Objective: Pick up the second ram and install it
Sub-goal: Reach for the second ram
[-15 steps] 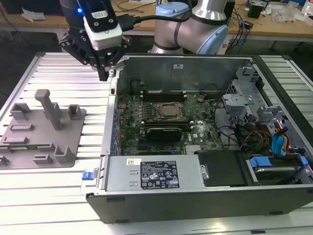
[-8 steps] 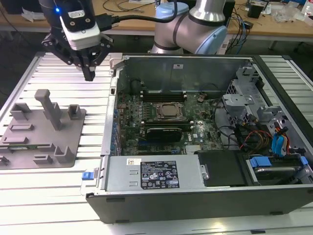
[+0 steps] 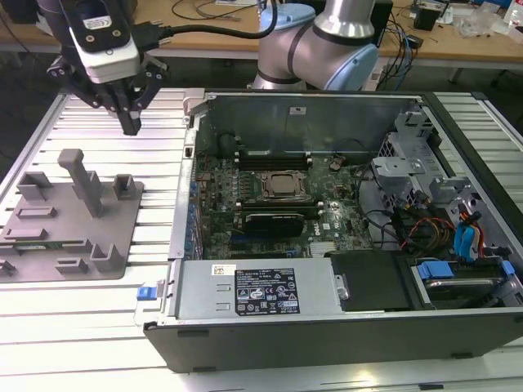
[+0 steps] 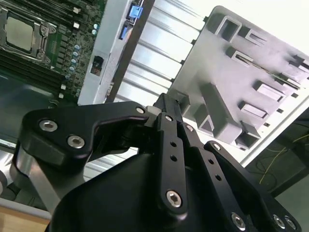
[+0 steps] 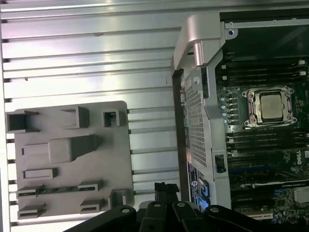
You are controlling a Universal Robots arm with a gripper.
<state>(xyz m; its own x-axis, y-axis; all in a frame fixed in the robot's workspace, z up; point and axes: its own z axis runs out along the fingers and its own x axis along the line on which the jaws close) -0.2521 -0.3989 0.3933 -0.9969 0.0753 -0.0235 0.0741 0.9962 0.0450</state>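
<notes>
In the exterior view we see the gripper, closed and empty, well apart from the ram on the tray; in the second wrist view a post, in the first wrist view clips, which a misaligned descent may hit.

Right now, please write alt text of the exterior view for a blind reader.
The pincer hovers empty near the grey tray, where a green ram stick lies. The open computer case sits at the exterior view's right.
</notes>
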